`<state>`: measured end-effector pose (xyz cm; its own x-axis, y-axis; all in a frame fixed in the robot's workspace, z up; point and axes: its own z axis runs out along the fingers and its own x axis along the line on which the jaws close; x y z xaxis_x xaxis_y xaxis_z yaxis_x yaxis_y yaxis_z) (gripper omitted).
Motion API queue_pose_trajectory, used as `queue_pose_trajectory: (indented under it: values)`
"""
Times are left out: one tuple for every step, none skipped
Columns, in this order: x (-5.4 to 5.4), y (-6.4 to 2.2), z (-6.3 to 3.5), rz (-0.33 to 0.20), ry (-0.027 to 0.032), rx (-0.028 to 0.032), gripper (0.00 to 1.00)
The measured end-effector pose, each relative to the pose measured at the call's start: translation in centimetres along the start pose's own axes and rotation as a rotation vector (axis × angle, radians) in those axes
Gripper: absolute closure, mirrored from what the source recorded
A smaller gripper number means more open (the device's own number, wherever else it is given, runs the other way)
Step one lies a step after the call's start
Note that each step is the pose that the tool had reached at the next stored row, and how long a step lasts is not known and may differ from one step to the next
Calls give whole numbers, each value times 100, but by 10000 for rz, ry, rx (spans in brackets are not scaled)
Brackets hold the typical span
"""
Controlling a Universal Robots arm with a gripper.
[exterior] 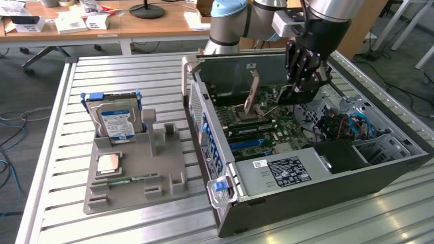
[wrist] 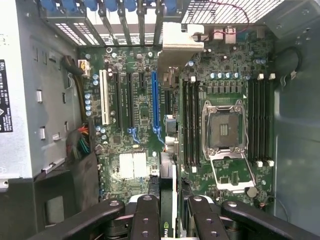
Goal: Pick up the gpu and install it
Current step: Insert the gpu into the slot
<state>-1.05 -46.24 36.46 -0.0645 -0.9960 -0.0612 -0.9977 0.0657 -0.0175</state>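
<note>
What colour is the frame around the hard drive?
Blue. The frame around the hard drive shows best in the exterior view.

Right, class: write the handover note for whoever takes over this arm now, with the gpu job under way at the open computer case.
Jaws: the gripper is shut on the gpu, at the end away from its pale bracket.
Where: the gpu is held on edge inside the open case, over the motherboard, close beside the long blue slot.
Done: gpu picked up and carried into the case.
Left: it does not look seated in a slot yet.
</note>
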Motion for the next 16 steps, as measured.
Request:
queue_pose_trajectory:
  values:
    - [1,1,18,1,1,0,74]
    - [2,2,36,1,1,0,74]
    - [3,3,54,0,0,0,74]
    - [5,4,73,0,0,0,74]
    - [6,5,91,0,0,0,74]
    - [7,6,108,0,0,0,74]
    - [8,7,126,1,1,0,74]
    - [9,8,144,0,1,0,74]
    - [11,9,163,1,0,0,74]
    - [12,10,180,0,0,0,74]
    - [13,11,200,0,1,0,74]
    - [14,12,218,0,0,1,74]
    - [15,13,236,0,0,0,74]
    - [16,14,252,1,1,0,74]
    - [17,15,270,1,0,0,74]
    - [19,16,287,0,1,0,74]
